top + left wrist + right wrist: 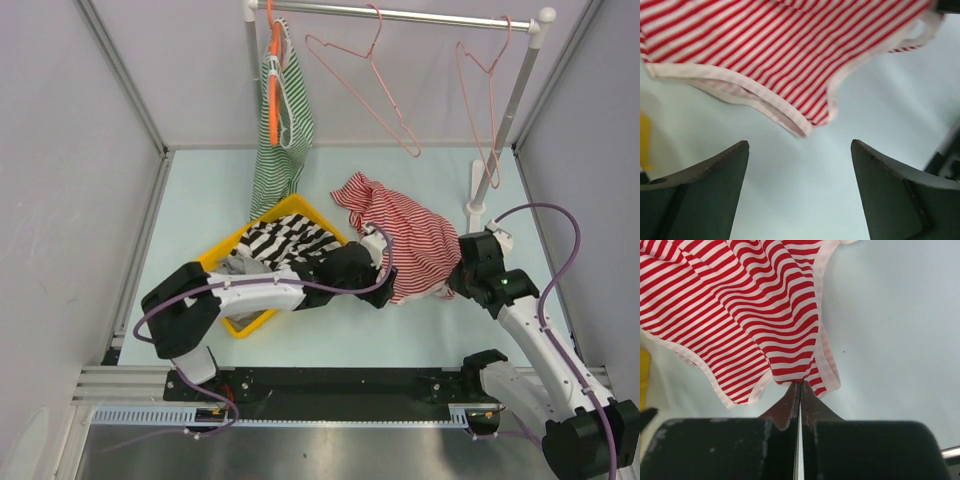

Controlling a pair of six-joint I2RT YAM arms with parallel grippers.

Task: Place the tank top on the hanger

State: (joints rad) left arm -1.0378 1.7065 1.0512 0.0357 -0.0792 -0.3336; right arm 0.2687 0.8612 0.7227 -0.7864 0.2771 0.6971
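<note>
Robot lab test cell. Signs: plain pale walls (pixel 60 150) set in aluminium profile frame (pixel 124 75); left arm (pixel 250 290) and right arm (pixel 540 340) bolted to slotted metal rail (pixel 340 418) at near edge of pale table (pixel 200 190); purple cables (pixel 560 215) exposed; small clothes rail (pixel 420 15) with pink wire hanger (pixel 372 50) inside enclosure.

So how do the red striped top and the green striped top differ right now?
The red striped top lies crumpled on the table; the green striped top hangs on an orange hanger. Red is pinched by the right gripper; green is untouched. Both have white stripes.
</note>
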